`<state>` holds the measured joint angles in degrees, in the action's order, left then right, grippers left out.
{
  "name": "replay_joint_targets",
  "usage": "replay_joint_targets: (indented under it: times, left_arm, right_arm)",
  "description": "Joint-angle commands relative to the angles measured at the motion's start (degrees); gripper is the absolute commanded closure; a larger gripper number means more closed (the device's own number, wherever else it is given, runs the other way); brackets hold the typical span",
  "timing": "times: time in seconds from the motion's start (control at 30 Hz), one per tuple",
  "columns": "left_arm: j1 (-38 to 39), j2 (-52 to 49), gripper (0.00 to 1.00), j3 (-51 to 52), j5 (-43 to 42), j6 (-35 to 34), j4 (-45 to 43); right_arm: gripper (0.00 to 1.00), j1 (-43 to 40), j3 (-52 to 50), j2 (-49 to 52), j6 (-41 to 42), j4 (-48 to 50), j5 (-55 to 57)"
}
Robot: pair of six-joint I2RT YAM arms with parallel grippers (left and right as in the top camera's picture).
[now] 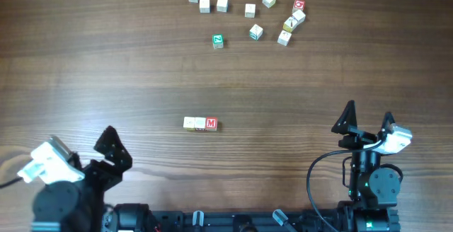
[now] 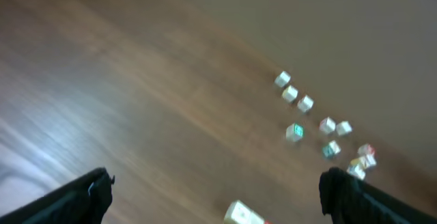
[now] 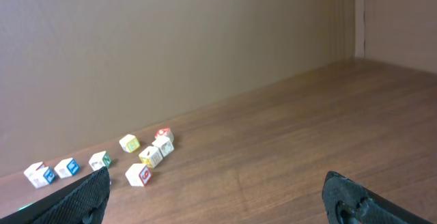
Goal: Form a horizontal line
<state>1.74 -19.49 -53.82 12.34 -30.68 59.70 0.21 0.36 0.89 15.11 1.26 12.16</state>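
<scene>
Fingers (image 2: 75,200) of left gripper (image 1: 113,149) spread wide, nothing between them; it sits at the near-left of the wooden table (image 1: 85,69). Near centre is the row of three letter cubes (image 1: 200,124), side by side and touching, running left to right: two cream-faced, then the red M cube (image 1: 211,124) at the right end. Farther back the green-faced cube (image 1: 218,41) stands alone, well apart from the row. Loose cubes (image 1: 250,10) lie scattered along the far side, a few bunched at the right. Right gripper (image 1: 368,119) at near-right, fingers likewise parted, empty.
</scene>
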Motion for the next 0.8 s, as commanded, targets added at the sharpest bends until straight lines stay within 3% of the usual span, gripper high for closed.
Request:
replay_joint_targets:
  times: [0.0, 0.2, 0.33, 0.77]
  left_arm:
    - [-0.4, 6.4, 0.00, 14.3, 0.5, 2.3, -12.5]
    - [-0.4, 12.1, 0.00, 34.7, -4.5, 10.0, -42.6]
    - [-0.3, 15.8, 0.00, 44.0, -4.7, 10.6, -54.5]
    - [0.0, 19.0, 0.00, 47.2, -4.9, 20.6, -55.7]
  right_arm:
    - [0.00, -0.2, -0.1, -0.3, 0.5, 0.2, -0.6]
    - [0.00, -0.2, -0.1, -0.3, 0.5, 0.2, -0.6]
    - [0.00, -0.2, -0.1, -0.3, 0.5, 0.2, -0.6]
    - [0.00, -0.2, -0.1, -0.3, 0.5, 0.2, -0.6]
